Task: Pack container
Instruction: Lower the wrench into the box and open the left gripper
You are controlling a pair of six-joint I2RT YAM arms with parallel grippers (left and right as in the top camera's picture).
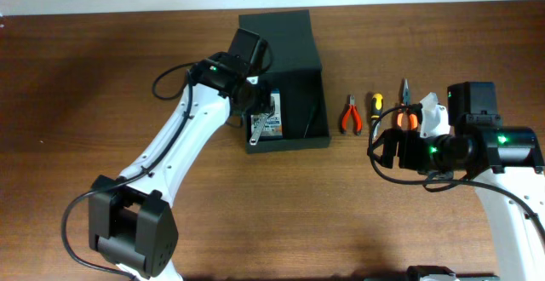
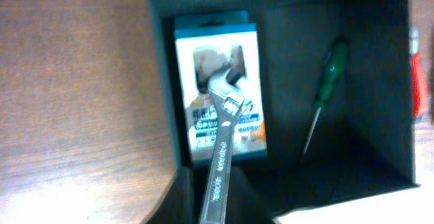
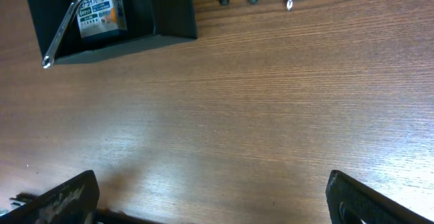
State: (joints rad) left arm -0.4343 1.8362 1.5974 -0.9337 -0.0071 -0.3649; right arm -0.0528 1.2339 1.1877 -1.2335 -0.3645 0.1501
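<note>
The container (image 1: 285,34) looks light, stiff and matte; I'd grip a side wall's rim. The right hand (image 3: 213,191) gapes empty; the left hand (image 1: 253,109) is empty too, open or closed I cannot tell.

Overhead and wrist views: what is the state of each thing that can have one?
container: lid flap open.
wrench: inside, leaning across the card pack, handle end over the container wall.
green screwdriver: lying flat inside.
red pliers: lying on the table, not packed.
right fingers: open, empty.
left fingers: above the container, empty; open or closed, cannot tell.
</note>
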